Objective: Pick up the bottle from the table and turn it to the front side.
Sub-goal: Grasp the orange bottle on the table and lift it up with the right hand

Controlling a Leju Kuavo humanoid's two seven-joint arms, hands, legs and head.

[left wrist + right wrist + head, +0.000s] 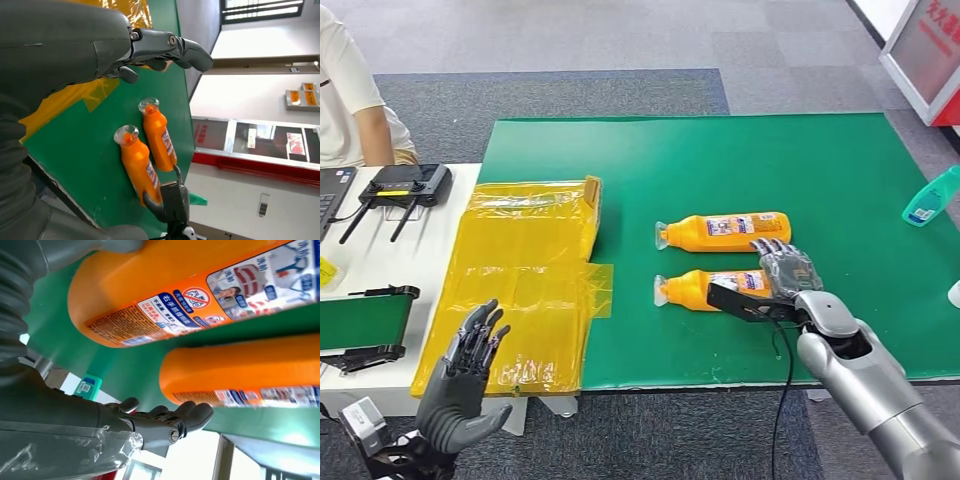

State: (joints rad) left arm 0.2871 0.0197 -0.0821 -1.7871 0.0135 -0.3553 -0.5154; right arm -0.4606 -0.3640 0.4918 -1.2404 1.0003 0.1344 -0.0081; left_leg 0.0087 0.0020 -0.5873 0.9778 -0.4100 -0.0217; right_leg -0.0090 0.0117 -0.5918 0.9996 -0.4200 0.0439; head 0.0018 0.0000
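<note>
Nearest the camera, at lower left: the robot's dark grey left hand (463, 385), raised upright off the desk's front edge, fingers (482, 330) spread apart and holding nothing. Just beyond it, a crinkled sheet of translucent yellow plastic wrapping (520, 290), lying across the seam between the white desk (388, 265) and the green mat (773, 170) that covers the neighbouring desk.

At lower right: the silver right arm (871, 385) reaching in over the mat's front edge, the right hand (789, 268) laid on the base end of the nearer orange plastic bottle (697, 289). From the right wrist view, fingers (188, 415) extended alongside the bottles with the thumb on the other side of the nearer one; whether closed on it, cannot tell. Nearer bottle lying flat on its side on the mat, clear cap pointing toward the yellow wrapping.

Just behind and parallel, apart from the first: a second orange plastic bottle (727, 231), also on its side, printed label facing up.

Farther back: a black handheld controller with two antennas (399, 185) on the white desk, a small translucent teal bottle (931, 197) at the mat's far right edge, and a seated person in a white shirt (346, 95) at upper left.
</note>
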